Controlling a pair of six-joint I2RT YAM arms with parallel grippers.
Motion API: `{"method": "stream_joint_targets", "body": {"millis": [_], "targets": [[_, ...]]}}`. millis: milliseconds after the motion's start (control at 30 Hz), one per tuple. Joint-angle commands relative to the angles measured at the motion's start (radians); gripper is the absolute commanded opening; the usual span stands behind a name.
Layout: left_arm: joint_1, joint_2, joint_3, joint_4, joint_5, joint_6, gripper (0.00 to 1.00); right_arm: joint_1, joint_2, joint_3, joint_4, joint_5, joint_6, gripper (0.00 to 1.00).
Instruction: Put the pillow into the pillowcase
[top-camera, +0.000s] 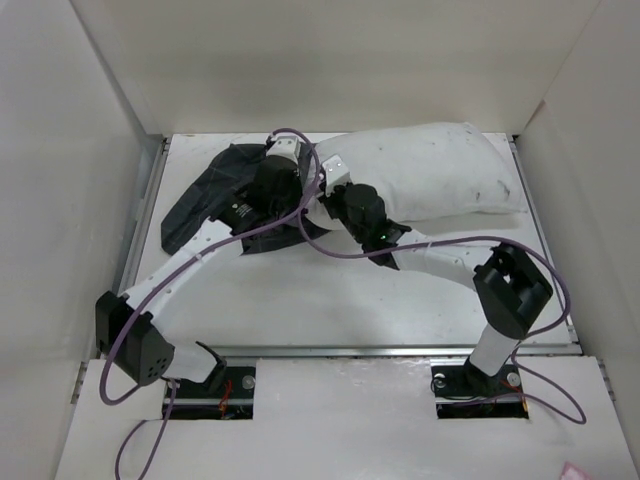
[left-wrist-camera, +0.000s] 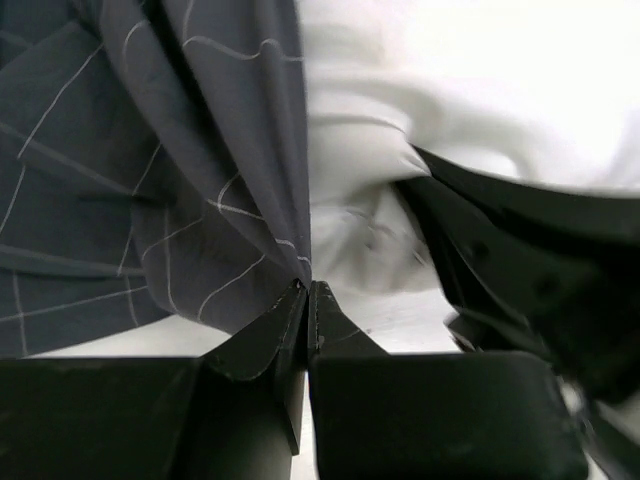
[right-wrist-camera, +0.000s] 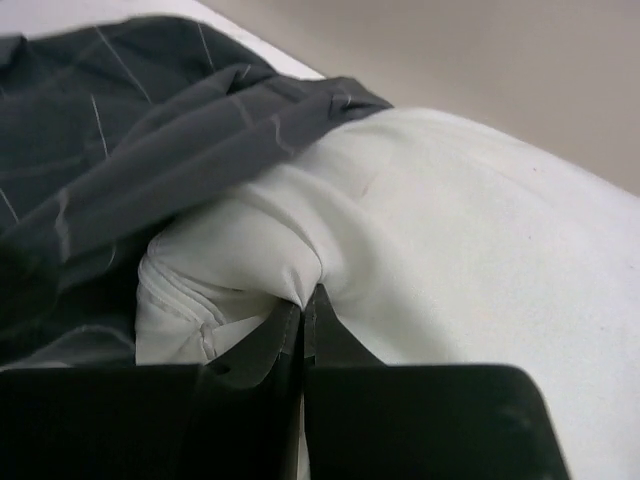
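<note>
At the near edge of the counter (top-camera: 330, 300), the two arm bases are bolted side by side, with purple cables (top-camera: 440, 240) looping away from them. Both arms stretch forward and inward, and their wrists meet close together over the far half of the counter.

The left claw (left-wrist-camera: 307, 300) has its fingers pressed together on a hanging edge of the pillowcase (left-wrist-camera: 100, 200). The grey grid-patterned cloth rises in folds straight up from the tips. Just to the right of that pinched edge, the white pillow (right-wrist-camera: 450, 230) fills the left wrist view, with a dark part of the other arm lying against it.

The right claw (right-wrist-camera: 305, 305) is also closed, nipping a small pucker of the pillow's white cover near one end. Around that end the dark pillowcase drapes over the top and left side, so only the pillow's corner sits under the cloth.

Farther back, the pillowcase lies crumpled on the left rear of the counter. The pillow stretches from the two claws toward the right rear corner, nearly all of it outside the case, with a few dark specks on its right end. Beyond both, plain white walls (top-camera: 330, 60) close in the counter.
</note>
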Motion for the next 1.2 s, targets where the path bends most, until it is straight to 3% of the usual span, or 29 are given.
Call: {"method": "stream_joint_targets", "body": {"millis": [0,300,400,433,533,700,900,1067,1133,1167], "targets": [[-0.007,-0.092,-0.01,0.037,0.15,0.028,0.0,-0.029,-0.027,0.098,0.088,-0.063,0.104,0.0],[-0.041,-0.112,0.087,-0.028,0.256,0.037,0.0,-0.029,0.082,0.218,0.165,-0.152,0.248,0.0],[-0.05,-0.112,0.122,-0.038,0.265,0.051,0.0,-0.029,0.111,0.243,0.151,-0.268,0.297,0.0],[-0.05,-0.112,0.133,-0.038,0.197,0.051,0.0,-0.029,0.111,0.243,0.16,-0.292,0.297,0.0],[-0.033,-0.103,0.168,-0.03,0.106,0.025,0.0,-0.029,0.111,0.107,0.279,-0.445,0.325,0.0],[-0.013,-0.081,0.239,-0.01,0.215,0.034,0.0,-0.029,0.255,0.159,0.262,-0.614,0.394,0.0],[-0.013,-0.16,0.214,-0.021,0.204,0.014,0.0,-0.029,0.384,0.266,0.263,-0.583,0.475,0.0],[-0.004,-0.178,0.219,-0.021,0.176,-0.006,0.0,-0.029,0.459,0.266,0.301,-0.652,0.523,0.2],[-0.004,-0.178,0.251,-0.01,0.207,0.017,0.0,-0.038,0.462,0.266,0.329,-0.741,0.535,0.33],[-0.004,-0.178,0.251,-0.01,0.181,0.017,0.0,-0.038,0.445,0.235,0.344,-0.761,0.535,0.46]]}}
